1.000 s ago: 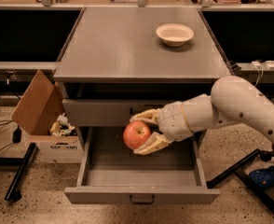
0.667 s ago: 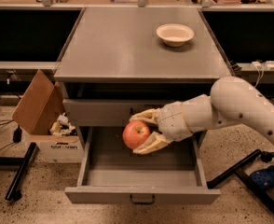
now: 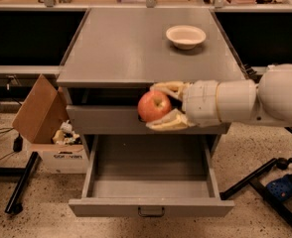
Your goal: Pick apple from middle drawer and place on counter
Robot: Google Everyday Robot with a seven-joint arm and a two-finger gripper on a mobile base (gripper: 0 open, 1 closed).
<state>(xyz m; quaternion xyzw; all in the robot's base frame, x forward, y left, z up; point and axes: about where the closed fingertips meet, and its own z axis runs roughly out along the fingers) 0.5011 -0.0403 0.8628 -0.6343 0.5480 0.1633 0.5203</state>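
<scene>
Jaws of gripper (image 3: pixel 152 107) tight around apple (image 3: pixel 155 104), above the open middle drawer (image 3: pixel 106 208)

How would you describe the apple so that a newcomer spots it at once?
Start at the broad grey counter with the cream bowl at its back right. Just below its front edge, above the open middle drawer, the gripper is shut on the apple. It is the only round red thing, smaller than the bowl.

Right side of the apple (image 3: pixel 152 104) was hidden inside the tool (image 3: pixel 151 107) before the upper drawer front (image 3: pixel 101 120), arm (image 3: pixel 280 95) ran off the right edge, rear of the middle drawer (image 3: pixel 151 185) lay covered, cardboard box (image 3: pixel 39 114) contents possibly paper
</scene>
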